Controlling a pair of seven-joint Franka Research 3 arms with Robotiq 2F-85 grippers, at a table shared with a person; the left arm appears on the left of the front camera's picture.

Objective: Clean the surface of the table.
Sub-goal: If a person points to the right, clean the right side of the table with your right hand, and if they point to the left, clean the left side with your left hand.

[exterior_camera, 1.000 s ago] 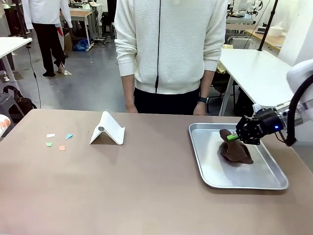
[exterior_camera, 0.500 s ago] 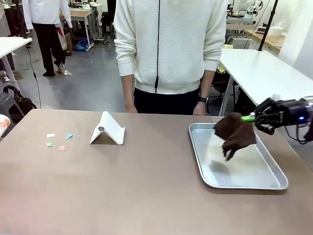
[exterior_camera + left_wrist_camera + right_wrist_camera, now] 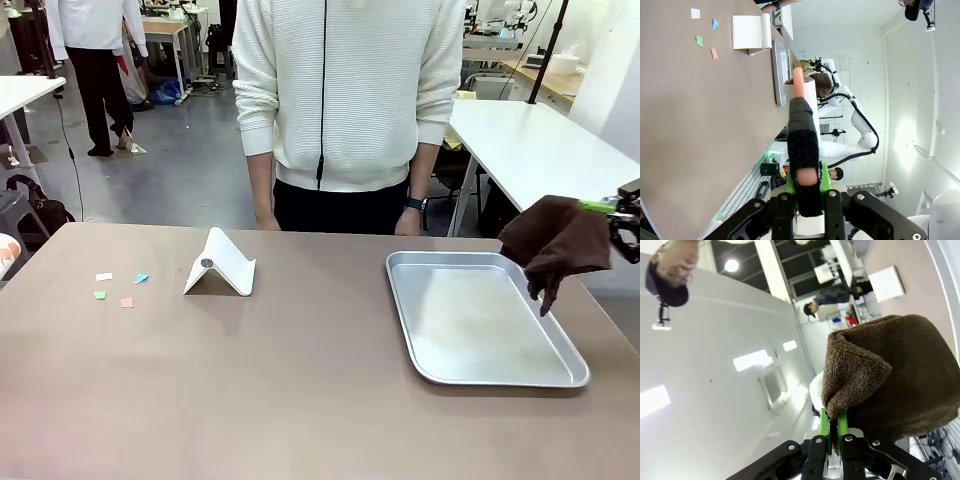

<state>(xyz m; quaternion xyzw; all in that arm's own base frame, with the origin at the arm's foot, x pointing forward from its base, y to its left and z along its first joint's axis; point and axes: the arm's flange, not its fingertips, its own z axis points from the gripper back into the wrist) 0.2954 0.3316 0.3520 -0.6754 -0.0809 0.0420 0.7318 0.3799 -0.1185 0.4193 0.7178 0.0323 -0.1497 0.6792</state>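
The left gripper [image 3: 805, 187] has its green pads clamped on a black-wrapped stick [image 3: 802, 135] that juts straight out past them. The table [image 3: 700, 125] stretches away beside that stick. Far beyond its tip lie a few coloured paper scraps [image 3: 120, 288], with a white folded stand [image 3: 222, 265] next to them. The metal tray [image 3: 470, 320] sits below and inward of the right fingers, its bed bare. The right gripper [image 3: 625, 210] is pinched shut on a fold of a brown cloth [image 3: 558, 243]. Most of the cloth droops under the fingertips, and its tail dangles just above the tray's outer rim.

The grip takes in only a small bunch of fabric, so a quick swing could pull it loose. The hanging tail may catch the rim and drag the tray. The scraps lie well apart from these fingers, so reaching them means crossing the tray and passing the stand, which a low sweep could tip. Light paper may also skid off the edge.
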